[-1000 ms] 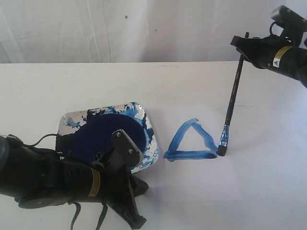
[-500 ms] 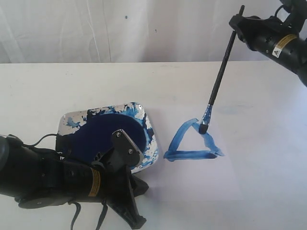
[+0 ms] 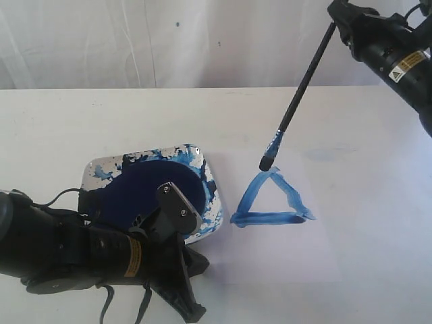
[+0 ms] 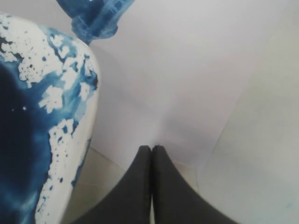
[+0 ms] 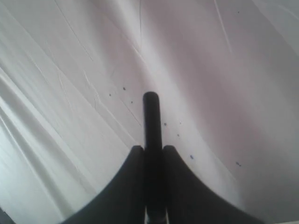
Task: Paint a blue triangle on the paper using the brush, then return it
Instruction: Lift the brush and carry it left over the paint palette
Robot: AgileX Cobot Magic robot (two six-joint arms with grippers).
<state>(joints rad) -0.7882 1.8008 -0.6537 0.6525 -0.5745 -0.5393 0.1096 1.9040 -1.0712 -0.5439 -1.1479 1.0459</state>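
Right fingers (image 5: 126, 186) are pinched on the upper handle of the brush (image 3: 297, 101). A short stub of handle is seen poking out past them in the right wrist view, against a creased white backdrop (image 5: 70, 70). The grip is set high on the handle, probably so the bristles could reach the sheet while the arm stayed clear of wet paint.

The brush is held slanted, tip down and toward the dish side. Its blue-stained tip is placed just above the apex of the triangle (image 3: 266, 219) and appears to be off the paper (image 3: 283, 256). No touch can be confirmed.

The triangle is closed on all three sides, the strokes uneven and the base darkest. Painting is judged done. The return of the brush is not yet made.

Left fingers (image 4: 135, 186) are pressed together with nothing between them. They are parked low at the near edge of the paper, just beside the dish (image 3: 212, 202). The dish sits on the counter (image 3: 378, 236) left of the paper, with a dark blue pool in it. It is the likely place for the brush.
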